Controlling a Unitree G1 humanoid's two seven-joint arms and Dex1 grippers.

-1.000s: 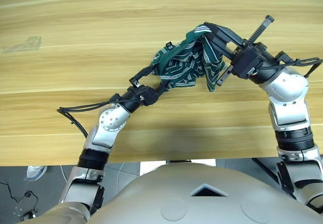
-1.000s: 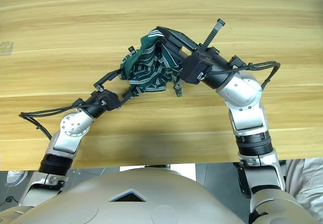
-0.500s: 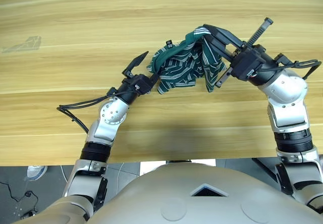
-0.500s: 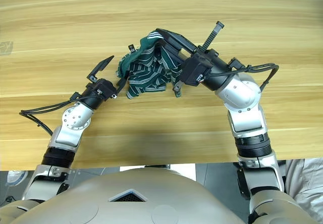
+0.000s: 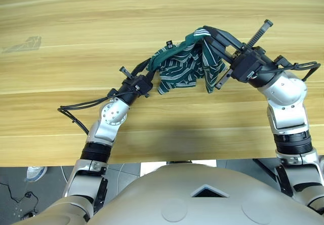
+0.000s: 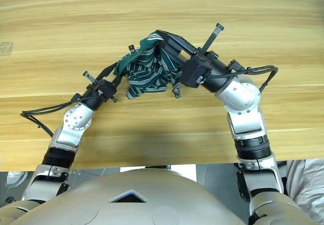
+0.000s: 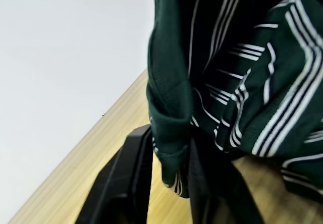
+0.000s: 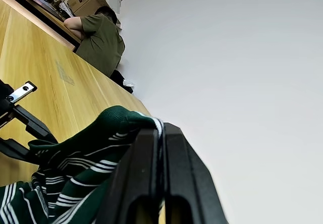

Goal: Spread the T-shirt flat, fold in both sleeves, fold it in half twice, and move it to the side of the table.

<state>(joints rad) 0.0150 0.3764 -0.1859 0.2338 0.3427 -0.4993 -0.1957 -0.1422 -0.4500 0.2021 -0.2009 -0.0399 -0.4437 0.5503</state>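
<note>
Left end effector and right end effector each pinch the crumpled, striped green T-shirt — ribbed trim.

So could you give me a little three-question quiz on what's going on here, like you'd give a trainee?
1. True or false: the T-shirt lies spread flat on the table.
2. Fill in: the left gripper has a fold of dark green cloth between its fingers; the cloth's stripes are ____.
3. Which gripper pinches the shirt's highest edge? A) left gripper B) right gripper C) neither
Key: 1 false, it hangs bunched between the grippers. 2 white. 3 B.
</note>
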